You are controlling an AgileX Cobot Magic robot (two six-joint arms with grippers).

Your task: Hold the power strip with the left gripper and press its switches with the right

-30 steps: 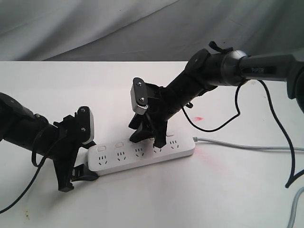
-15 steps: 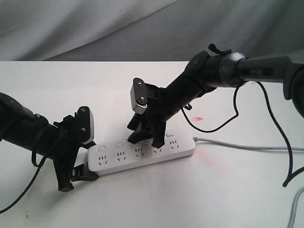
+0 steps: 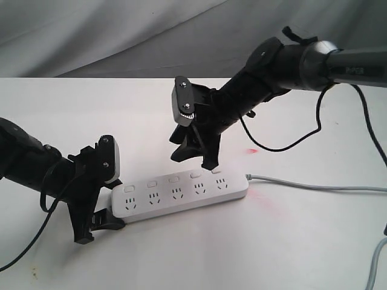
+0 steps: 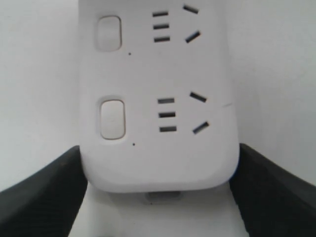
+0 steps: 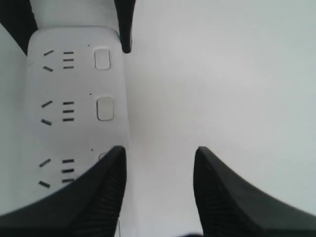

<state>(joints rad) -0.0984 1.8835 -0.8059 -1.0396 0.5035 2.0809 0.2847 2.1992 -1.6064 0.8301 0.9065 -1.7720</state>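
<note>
The white power strip (image 3: 181,194) lies on the table with its switches (image 3: 174,179) in a row along the far side. My left gripper (image 3: 100,228) is shut on its left end; the left wrist view shows a black finger (image 4: 44,197) against each side of the power strip (image 4: 158,123), with two switches (image 4: 112,119) in sight. My right gripper (image 3: 193,160) hangs open above the strip's right half, touching nothing. In the right wrist view the right gripper (image 5: 159,149) has bare table between its fingers, and one finger (image 5: 98,192) overlaps the power strip (image 5: 74,98) beside the switches (image 5: 105,108).
The grey cord (image 3: 314,186) runs from the strip's right end to the table's right edge. A black cable (image 3: 284,142) loops under the right arm. A faint red spot (image 3: 252,150) marks the white table (image 3: 290,241). Grey cloth (image 3: 121,36) hangs behind.
My right gripper has lifted off the strip, where a fingertip was down at the fourth switch, and moved up and slightly right. The left gripper and strip have not moved.
</note>
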